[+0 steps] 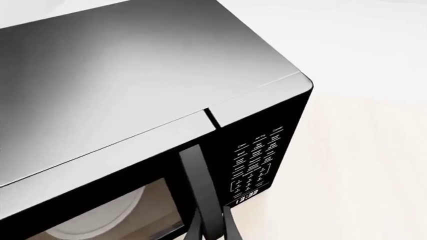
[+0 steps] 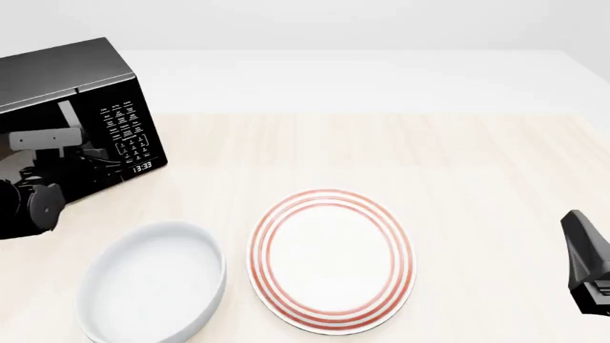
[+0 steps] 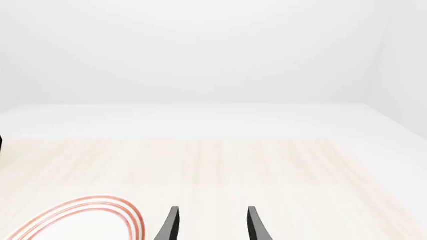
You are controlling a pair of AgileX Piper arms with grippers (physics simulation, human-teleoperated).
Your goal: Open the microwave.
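Microwave: I see the microwave (image 2: 67, 107) in the upper left of the front view, on the table (image 2: 381, 150). The keypad and the clock face my side.
Door: in the left wrist view the door looks flush with the body, only a thin seam at the top corner. I judge it is not opened yet.
Handle: the vertical bar handle (image 1: 195, 185) is in the lower middle of the left wrist view.
Left gripper: the left gripper (image 1: 213, 227) has its fingertips narrow, on both sides of the handle's lower part. I cannot tell if they truly squeeze it.
Right gripper: the right gripper (image 3: 211, 225) sits at the lower right edge of the front view, fingers apart, holding nothing.
Other things: a red-ringed plate (image 2: 332, 259) and a white bowl (image 2: 153, 286) lie in the lower middle and lower left.
Progress: the handle is reached; pulling the door open is what I judge is left.
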